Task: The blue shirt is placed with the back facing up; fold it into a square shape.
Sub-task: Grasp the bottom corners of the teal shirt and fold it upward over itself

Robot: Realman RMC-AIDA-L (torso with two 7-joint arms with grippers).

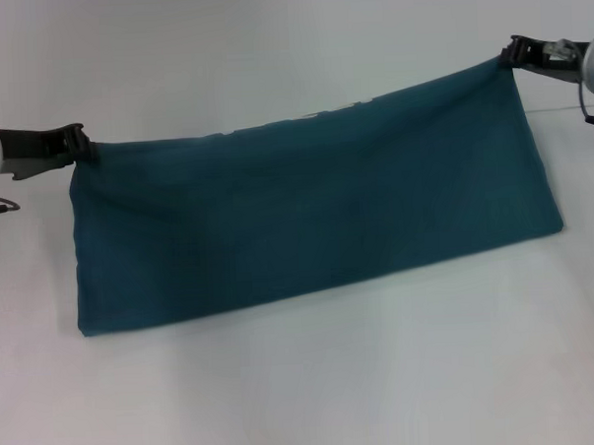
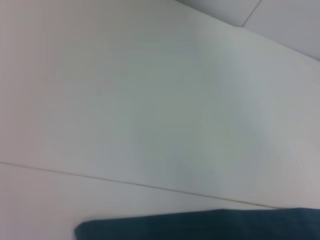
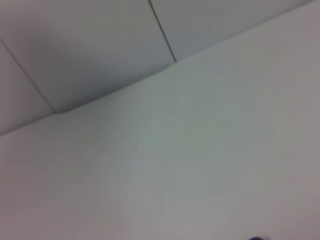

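Starting at the lower part of the head view, the white surface (image 1: 314, 379) lies bare in front of the blue shirt (image 1: 316, 217), whose near edge runs from lower left up toward the right of the frame. The shirt is already a long, narrow band across the middle of the frame, and its far edge is drawn taut between two corners. At the upper left corner of the cloth the left gripper (image 1: 80, 145) has its jaws pinching the shirt; at the upper right corner the right gripper (image 1: 507, 56) pinches the other end the same way, higher in the frame. The left wrist view shows only a strip of teal cloth along its lower edge; the right wrist view shows mostly surface. Judging from this, the step in hand is lowering the held edge to lay the band flat on the table. Doing it well likely means moving both grippers together at matched height, holding the edge stretched so no slack bunches, laying it down on the table away from the opposite edge, and releasing only once the cloth rests flat.
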